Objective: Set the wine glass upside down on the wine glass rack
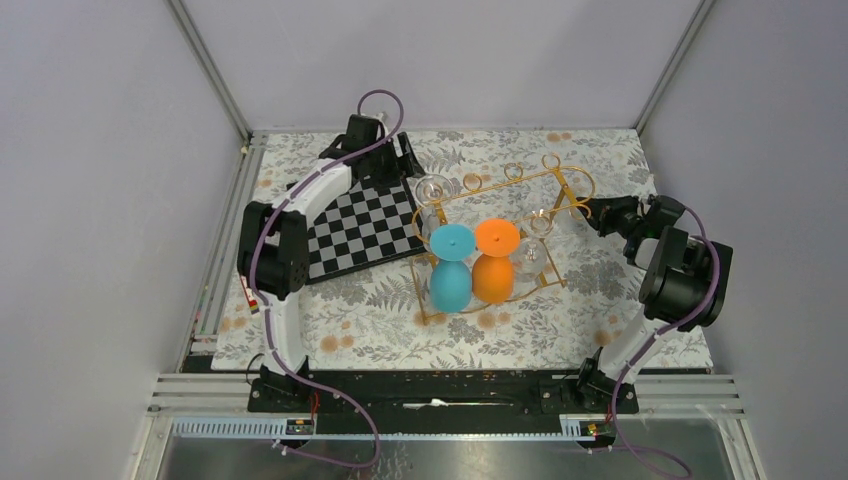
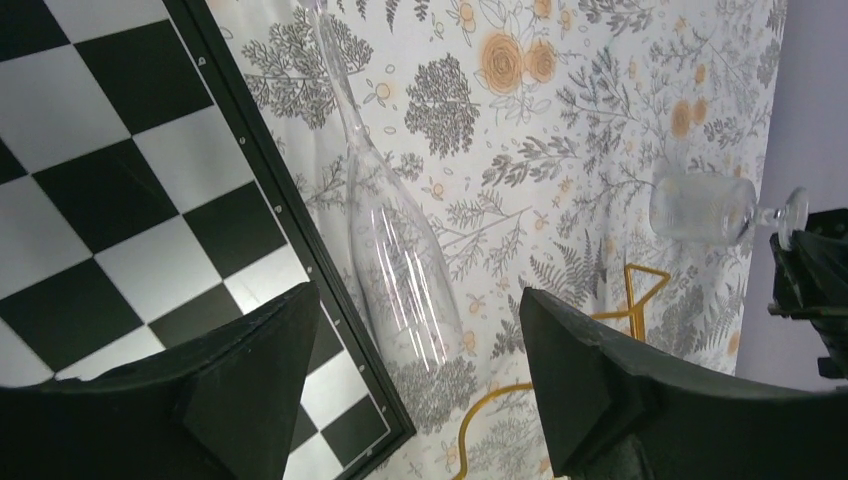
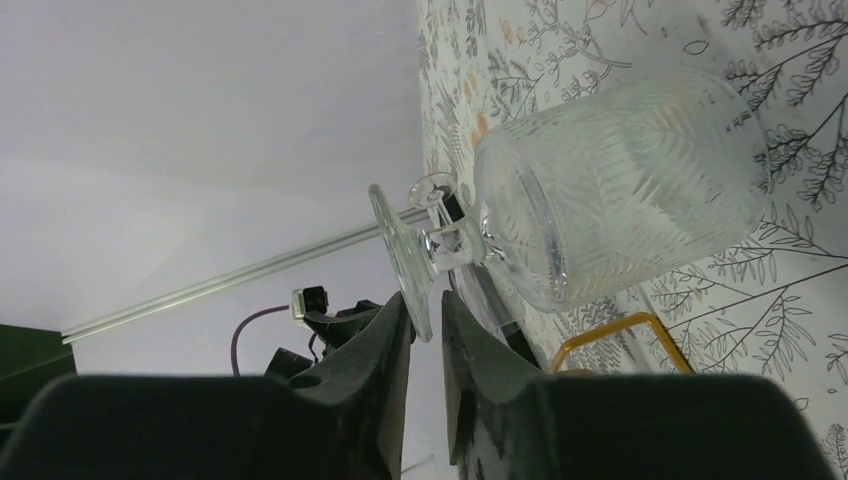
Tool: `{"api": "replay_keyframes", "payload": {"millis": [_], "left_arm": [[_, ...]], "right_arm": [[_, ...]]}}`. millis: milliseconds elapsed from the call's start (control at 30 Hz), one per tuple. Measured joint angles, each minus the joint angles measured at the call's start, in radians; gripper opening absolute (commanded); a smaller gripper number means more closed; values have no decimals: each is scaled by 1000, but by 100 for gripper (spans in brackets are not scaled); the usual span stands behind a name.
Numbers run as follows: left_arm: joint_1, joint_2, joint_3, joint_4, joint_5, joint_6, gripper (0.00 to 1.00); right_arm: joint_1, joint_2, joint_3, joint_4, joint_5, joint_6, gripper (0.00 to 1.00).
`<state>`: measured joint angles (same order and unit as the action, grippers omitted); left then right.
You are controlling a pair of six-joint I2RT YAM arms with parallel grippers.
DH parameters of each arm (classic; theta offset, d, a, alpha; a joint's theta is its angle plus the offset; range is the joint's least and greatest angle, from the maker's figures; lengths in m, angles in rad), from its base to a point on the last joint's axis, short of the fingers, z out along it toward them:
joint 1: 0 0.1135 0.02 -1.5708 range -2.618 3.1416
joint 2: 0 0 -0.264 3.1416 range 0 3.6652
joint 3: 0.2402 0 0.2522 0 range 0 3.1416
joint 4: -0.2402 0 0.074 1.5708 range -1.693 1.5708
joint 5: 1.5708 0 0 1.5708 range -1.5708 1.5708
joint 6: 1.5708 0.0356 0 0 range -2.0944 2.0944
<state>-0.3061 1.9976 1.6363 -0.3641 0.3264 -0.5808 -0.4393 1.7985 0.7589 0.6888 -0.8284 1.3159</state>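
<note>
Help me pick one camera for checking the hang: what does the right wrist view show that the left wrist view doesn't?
Only the right wrist view: the patterned wine glass close up, its foot's rim between the fingers of the right gripper. Only the left wrist view: the chessboard, and a tall clear glass between the fingers of the open left gripper. Both: the patterned wine glass, part of the gold rack and the floral cloth.

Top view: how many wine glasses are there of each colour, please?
Blue glass: 1
Orange glass: 1
Clear glass: 2, the tall flute and the patterned goblet
Total: 4
</note>
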Motion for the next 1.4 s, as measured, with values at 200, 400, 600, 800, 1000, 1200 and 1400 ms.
{"api": "replay_keyframes", "payload": {"millis": [200,400,600,800,1000,1200,1400], "left_arm": [[0,92,72,8,-8,-42,78],[-16,152,121,36,-108,-61,76],[-52,204,211,36,-196,-69,73],[-87,210,243,40,-232,-72,71],[-126,227,261,35,-293,-71,70],[-153,293,302,-3,-394,-76,68],[-153,353,327,-38,-439,-85,62]], "right_arm": [[-6,-34,-30,-57,18,-64,50],[-15,-112,-111,-93,39,-90,61],[-20,-242,-149,-172,74,-119,63],[-20,-402,-142,-280,115,-177,64],[-21,-542,-108,-396,132,-229,65],[-22,-613,-100,-457,128,-236,66],[-22,-671,-67,-505,111,-235,67]]}}
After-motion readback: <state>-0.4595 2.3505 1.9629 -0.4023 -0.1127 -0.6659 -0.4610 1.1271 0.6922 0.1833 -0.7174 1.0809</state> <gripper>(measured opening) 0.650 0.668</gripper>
